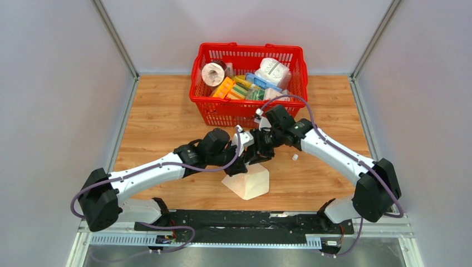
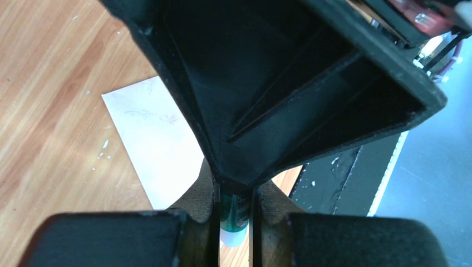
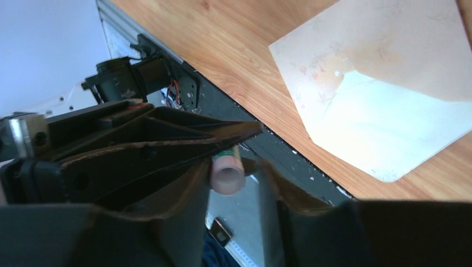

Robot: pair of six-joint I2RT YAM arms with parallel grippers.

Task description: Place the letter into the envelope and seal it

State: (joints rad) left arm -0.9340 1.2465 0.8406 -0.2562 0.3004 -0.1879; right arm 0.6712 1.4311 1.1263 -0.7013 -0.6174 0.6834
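Grippers meet at centre frame, just above the light tan paper envelope (image 1: 250, 182) lying on the wooden table (image 1: 167, 117). Closed narrowly, the left gripper (image 2: 235, 192) pinches a green cylindrical glue stick (image 2: 232, 217). The right gripper (image 3: 228, 167) flanks the stick's pinkish end, but I cannot tell whether it grips.

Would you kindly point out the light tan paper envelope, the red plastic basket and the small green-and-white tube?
light tan paper envelope (image 1: 250, 183), top external view, its middle.
red plastic basket (image 1: 221, 114), top external view, its front wall.
small green-and-white tube (image 2: 232, 211), left wrist view, its green body.
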